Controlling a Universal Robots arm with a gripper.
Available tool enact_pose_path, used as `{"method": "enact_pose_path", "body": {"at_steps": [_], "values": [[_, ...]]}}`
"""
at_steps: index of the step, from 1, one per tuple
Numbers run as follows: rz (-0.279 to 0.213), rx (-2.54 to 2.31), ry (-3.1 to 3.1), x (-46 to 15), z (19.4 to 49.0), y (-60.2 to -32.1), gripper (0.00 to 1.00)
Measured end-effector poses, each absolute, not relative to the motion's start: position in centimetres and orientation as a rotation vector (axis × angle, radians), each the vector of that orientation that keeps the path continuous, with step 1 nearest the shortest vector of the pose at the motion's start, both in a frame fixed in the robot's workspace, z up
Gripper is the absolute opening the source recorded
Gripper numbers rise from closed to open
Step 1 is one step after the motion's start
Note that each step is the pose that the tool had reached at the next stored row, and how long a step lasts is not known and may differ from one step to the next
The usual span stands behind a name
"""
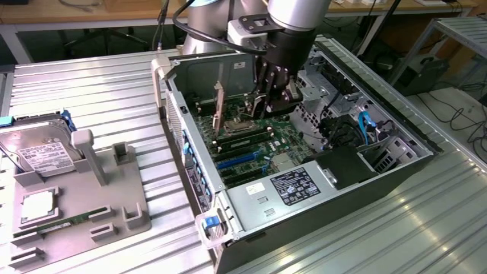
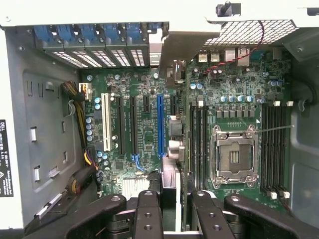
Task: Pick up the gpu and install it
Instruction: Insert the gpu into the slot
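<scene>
The gpu (image 1: 218, 108) stands on edge inside the open computer case (image 1: 396, 131), its pale bracket strip upright near the case's rear wall. My gripper (image 1: 272, 100) is down in the case, shut on the card's other end. In the wrist view the gpu (image 2: 178, 144) shows edge-on between my two black fingers (image 2: 148, 209). It runs over the motherboard (image 2: 144, 84) between the blue slot (image 2: 160, 124) and the memory slots. Its pale bracket (image 2: 187, 47) reaches toward the rear slot openings. My gripper (image 2: 173, 199) straddles the card. Whether its lower edge sits in a slot I cannot tell.
The empty CPU socket (image 2: 234, 154) lies beside the memory slots. A power supply (image 1: 293, 185) fills the case's near end. At the exterior view's left, a grey holder (image 1: 114, 194) carries a hard drive (image 1: 42, 151), a green RAM stick (image 1: 65, 222) and a square chip (image 1: 36, 205).
</scene>
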State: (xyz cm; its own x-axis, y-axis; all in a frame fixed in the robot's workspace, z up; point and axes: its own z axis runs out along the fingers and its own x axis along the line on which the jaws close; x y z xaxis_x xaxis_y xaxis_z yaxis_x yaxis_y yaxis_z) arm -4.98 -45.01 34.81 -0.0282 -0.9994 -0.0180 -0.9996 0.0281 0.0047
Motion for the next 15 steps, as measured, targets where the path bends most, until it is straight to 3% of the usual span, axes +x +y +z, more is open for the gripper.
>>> {"method": "enact_pose_path", "body": {"at_steps": [15], "values": [[0.039, -2.192, 2.254, -5.05, 33.83, -45.01, 0.28]]}}
